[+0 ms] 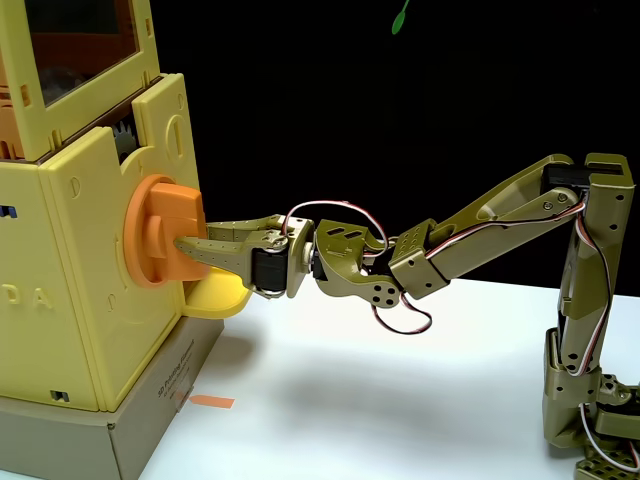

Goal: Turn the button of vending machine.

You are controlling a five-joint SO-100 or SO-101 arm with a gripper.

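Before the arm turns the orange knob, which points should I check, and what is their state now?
1. Tool at the button: ok, its fingertips reach the raised bar.
2. Firm hold on the bar: cannot tell, the contact side is hidden in the fixed view.
3. Button seated in the vending machine: ok, the disc lies flat against the front panel.
4. Yellow tray below clear of the tool: ok, apart, but close.
5. Cable at the wrist: ok, hanging loose, not caught.
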